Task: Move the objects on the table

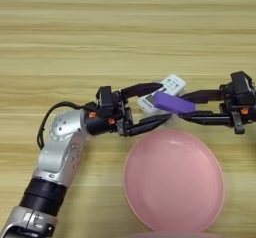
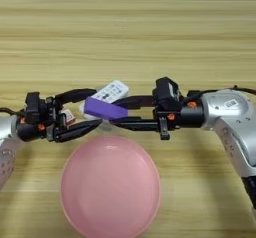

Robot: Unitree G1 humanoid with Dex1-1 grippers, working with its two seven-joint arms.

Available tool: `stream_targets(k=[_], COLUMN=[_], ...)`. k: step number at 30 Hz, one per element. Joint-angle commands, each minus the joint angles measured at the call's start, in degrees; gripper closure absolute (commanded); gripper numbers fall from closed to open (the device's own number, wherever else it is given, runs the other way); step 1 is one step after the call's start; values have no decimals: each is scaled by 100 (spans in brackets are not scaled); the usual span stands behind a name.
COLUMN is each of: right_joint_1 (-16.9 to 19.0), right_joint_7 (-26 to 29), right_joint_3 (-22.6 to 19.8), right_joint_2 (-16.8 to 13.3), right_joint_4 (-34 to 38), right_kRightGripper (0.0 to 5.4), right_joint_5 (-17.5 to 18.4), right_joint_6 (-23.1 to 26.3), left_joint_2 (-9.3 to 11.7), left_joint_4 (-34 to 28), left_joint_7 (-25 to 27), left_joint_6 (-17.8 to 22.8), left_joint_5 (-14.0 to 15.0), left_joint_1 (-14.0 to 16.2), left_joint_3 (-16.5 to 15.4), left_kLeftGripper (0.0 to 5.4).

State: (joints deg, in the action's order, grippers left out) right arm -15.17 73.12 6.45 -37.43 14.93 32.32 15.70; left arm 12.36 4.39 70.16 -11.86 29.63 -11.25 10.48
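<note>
My right gripper [image 1: 184,106] reaches in from the right and is shut on one end of the purple block [image 1: 172,103], which hangs well above the table [image 1: 125,32] and overlaps the white remote [image 1: 170,85]. The remote lies slanted on the wood. From the lower left, my left gripper [image 1: 164,102] is open, one finger on the far side of the block's free end and one on the near side. The two grippers point at each other, tips almost meeting. The pink plate [image 1: 173,182] sits just in front of both, with nothing on it.
The left arm's silver forearm [image 1: 60,152] crosses the lower left corner, with a black cable looping beside it. The right arm's silver forearm [image 2: 230,117] fills the right side. Bare wood stretches across the far half of the table.
</note>
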Motion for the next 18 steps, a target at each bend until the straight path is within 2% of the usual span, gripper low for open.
stream_targets(k=[1,13,18], right_joint_1=[-83,-68,-69], right_joint_7=[26,-7,-12], right_joint_3=[61,150,154], right_joint_2=[26,81,87], right_joint_4=[4,-9,-19], right_kRightGripper=[397,397,397], right_joint_5=[-12,-22,-17], right_joint_6=[42,24,10], left_joint_2=[22,9,1], left_joint_4=[-63,-46,-29], left_joint_7=[33,80,82], left_joint_6=[-45,-82,-94], left_joint_5=[-75,-89,-99], left_joint_1=[-59,-46,-49], left_joint_3=[9,-15,-28], left_kLeftGripper=[254,373,385])
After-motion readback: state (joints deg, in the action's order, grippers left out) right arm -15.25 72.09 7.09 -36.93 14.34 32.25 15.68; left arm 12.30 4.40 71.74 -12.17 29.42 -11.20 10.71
